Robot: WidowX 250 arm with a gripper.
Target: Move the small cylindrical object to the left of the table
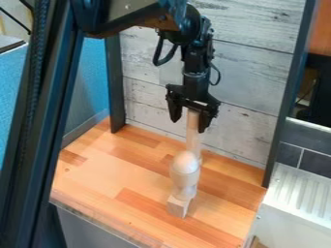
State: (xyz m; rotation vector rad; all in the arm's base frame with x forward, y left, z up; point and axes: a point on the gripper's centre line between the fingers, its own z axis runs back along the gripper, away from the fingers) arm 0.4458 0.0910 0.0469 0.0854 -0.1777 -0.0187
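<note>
Wooden cylinder (193,139) upright at claw (188,126), jaws spread apart.

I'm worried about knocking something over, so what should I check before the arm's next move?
1. Pincer open: ok, its fingers stand apart.
2. Pale rod upright: ok, on its end.
3. Rod between both fingers: cannot tell; its top shows in the gap, but this angle doesn't settle the depth.
4. Rod's foot free of the egg-topped piece: cannot tell, as that piece partly hides it.
5. Egg-topped piece upright: ok, above a small block.
6. Rod at the left of the table: not ok, it stands right of the middle.
</note>
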